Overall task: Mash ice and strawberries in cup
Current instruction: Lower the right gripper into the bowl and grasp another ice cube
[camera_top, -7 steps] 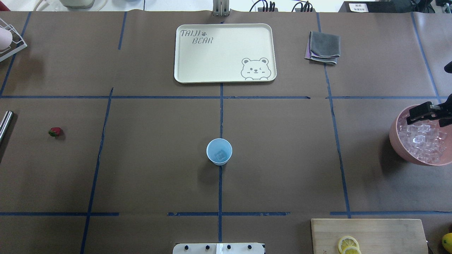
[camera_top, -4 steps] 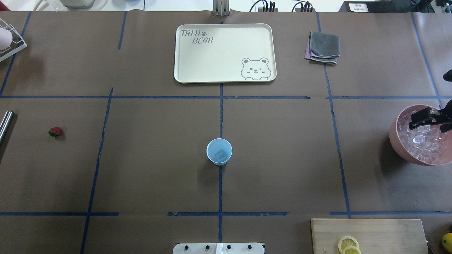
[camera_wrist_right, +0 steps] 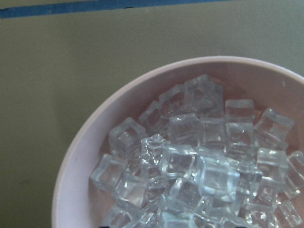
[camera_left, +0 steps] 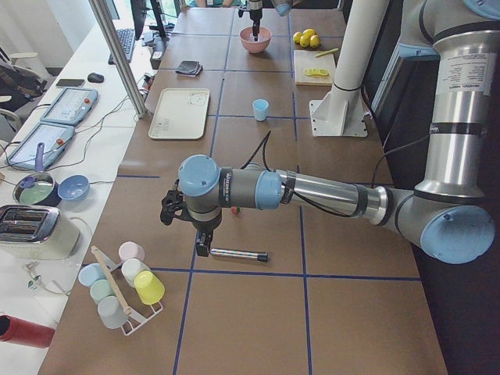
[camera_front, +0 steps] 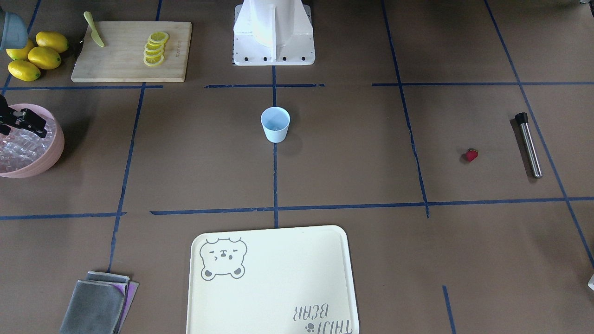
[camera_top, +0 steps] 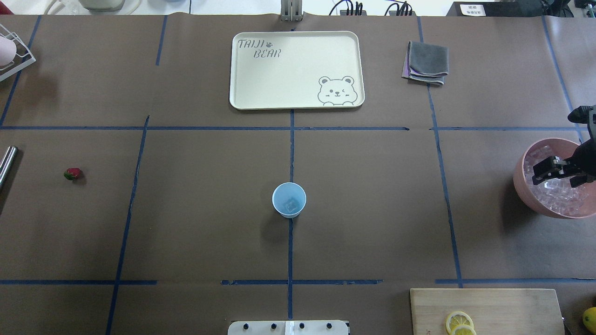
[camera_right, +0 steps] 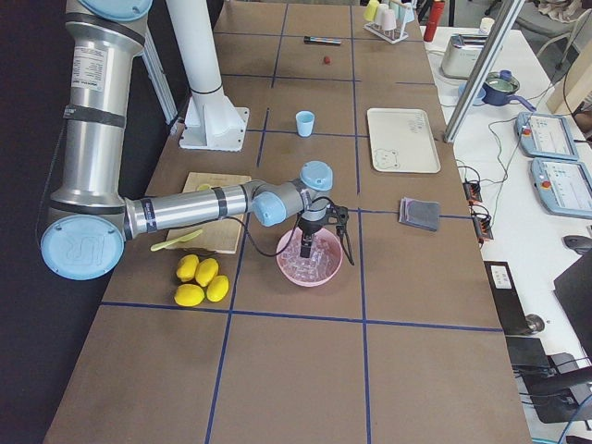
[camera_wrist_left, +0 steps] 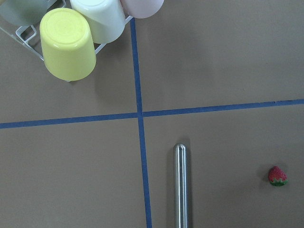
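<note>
The pale blue cup (camera_top: 289,200) stands upright at the table's middle, with one ice cube (camera_top: 292,204) in it. More ice (camera_wrist_right: 190,161) fills the pink bowl (camera_top: 519,186) at the right edge. My right gripper (camera_top: 554,170) hangs over that ice, jaws apart and empty. The strawberry (camera_top: 72,174) lies alone at the far left, and also shows in the left wrist view (camera_wrist_left: 277,176). My left gripper (camera_left: 203,250) hovers over one end of a metal rod (camera_wrist_left: 181,185); I cannot tell whether it is open or shut.
A cream bear tray (camera_top: 296,70) and a folded grey cloth (camera_top: 426,63) lie at the back. A cutting board (camera_top: 512,302) with lemon slices is at the near right, with whole lemons (camera_front: 35,55) beside it. A rack of upturned cups (camera_wrist_left: 71,38) stands beyond the rod.
My right gripper has moved nearer the robot over the pink bowl and sits lower over the ice. The cup, strawberry and rod have not moved.
</note>
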